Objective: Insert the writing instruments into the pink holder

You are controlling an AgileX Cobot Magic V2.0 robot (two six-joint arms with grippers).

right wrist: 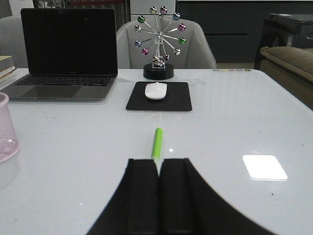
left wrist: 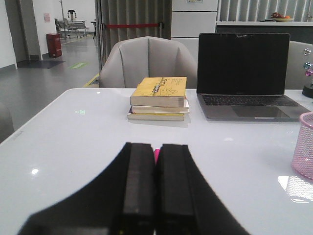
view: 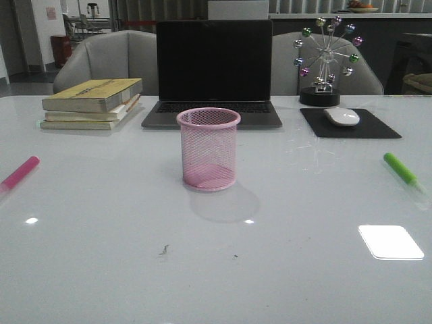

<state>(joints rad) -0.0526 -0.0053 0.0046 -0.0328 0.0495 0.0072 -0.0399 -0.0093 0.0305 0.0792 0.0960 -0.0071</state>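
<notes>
The pink holder, a wire-mesh cup, stands upright and empty at the table's middle; it also shows at the edge of both wrist views. A magenta pink marker lies flat near the table's left edge, and only its tip peeks out just past my left gripper. That gripper is shut with nothing in it. The green marker lies flat near the right edge. My right gripper is shut and empty, with the green marker just beyond its tips. Neither gripper appears in the front view.
An open laptop sits behind the cup. A stack of books is at the back left. A white mouse on a black pad and a ball ornament are at the back right.
</notes>
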